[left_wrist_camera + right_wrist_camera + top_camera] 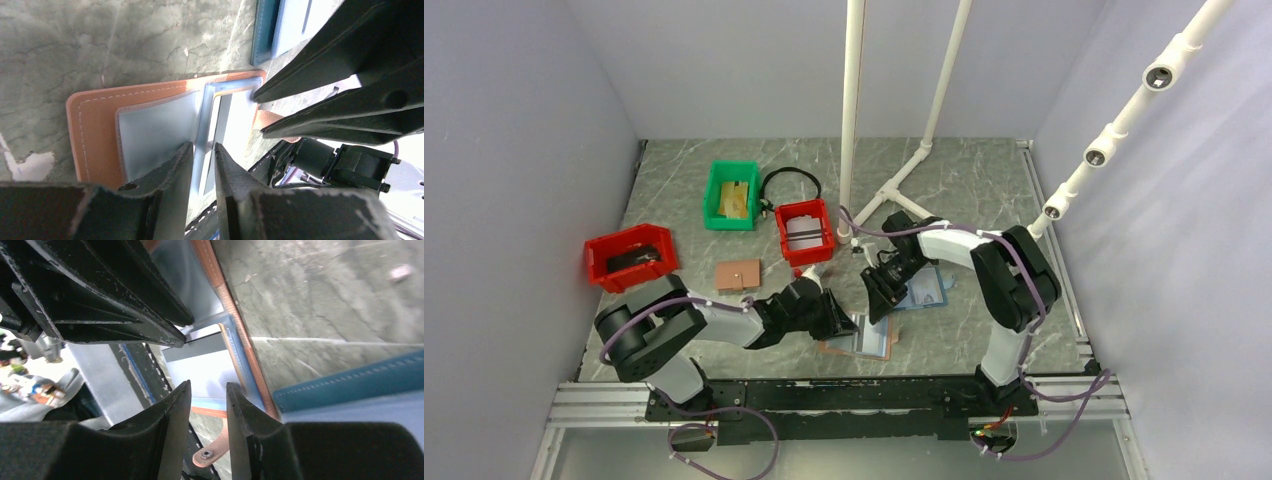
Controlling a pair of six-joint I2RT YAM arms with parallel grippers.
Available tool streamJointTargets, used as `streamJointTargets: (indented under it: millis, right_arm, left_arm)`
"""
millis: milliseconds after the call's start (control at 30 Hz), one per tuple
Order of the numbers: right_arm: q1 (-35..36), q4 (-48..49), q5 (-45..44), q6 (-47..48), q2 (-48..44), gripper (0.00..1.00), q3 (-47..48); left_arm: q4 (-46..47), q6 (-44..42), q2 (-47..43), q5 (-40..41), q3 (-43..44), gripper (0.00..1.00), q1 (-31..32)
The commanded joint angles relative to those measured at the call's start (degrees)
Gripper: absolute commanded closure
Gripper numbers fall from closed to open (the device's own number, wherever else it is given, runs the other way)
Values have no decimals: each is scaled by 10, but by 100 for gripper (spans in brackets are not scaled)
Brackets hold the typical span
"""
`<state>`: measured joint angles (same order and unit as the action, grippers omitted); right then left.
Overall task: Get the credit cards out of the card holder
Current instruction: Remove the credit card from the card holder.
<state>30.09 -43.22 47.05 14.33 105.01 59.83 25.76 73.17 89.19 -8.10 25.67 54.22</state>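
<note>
Hidden or unclear:
- Top view: the left gripper (841, 322) covers the left half of the card holder (871, 345). Only the right part shows, pale inside with a brown rim, and no single card can be made out there.
- Left wrist view: the holder's (95, 130) near edge is cut off behind the fingers (172, 185). A pale credit card (224, 120) shows in a framed pocket, its lower end hidden.
- Right wrist view: the left arm's fingers block part of the holder (240, 330).

Position:
- The holder lies open, inside up, on the counter (984, 190), near centre and between the two grippers.
- Left gripper (203, 147): jaws narrowly apart, straddling the light blue pocket edge by the fold. Cannot tell whether they pinch it.
- Right gripper (876, 296): tips at the holder's right end, beside the pocket frame. In its own view (209, 385) the jaws stand slightly parted, nothing between them.

Orientation:
- The long axis runs roughly left to right, slightly tilted.
- The snap tab (206, 456) sticks out at the right gripper's end.
- An all-blue bifold (929, 290) lies just beside it, further right.
</note>
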Motion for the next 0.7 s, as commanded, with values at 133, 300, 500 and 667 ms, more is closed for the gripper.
streamJointTargets:
  millis: [133, 300, 500, 667]
  right_arm:
    - [-15, 26, -80, -11, -48, 63, 1]
    - [-15, 24, -88, -10, -42, 62, 3]
    - [-10, 20, -87, -9, -23, 60, 9]
    - [-5, 14, -59, -4, -18, 60, 12]
  left_arm:
    - [-31, -3, -1, 36, -17, 71, 1]
    - [-25, 0, -4, 38, -20, 71, 4]
    - [-41, -7, -13, 41, -12, 71, 5]
    - [-43, -8, -16, 42, -10, 71, 7]
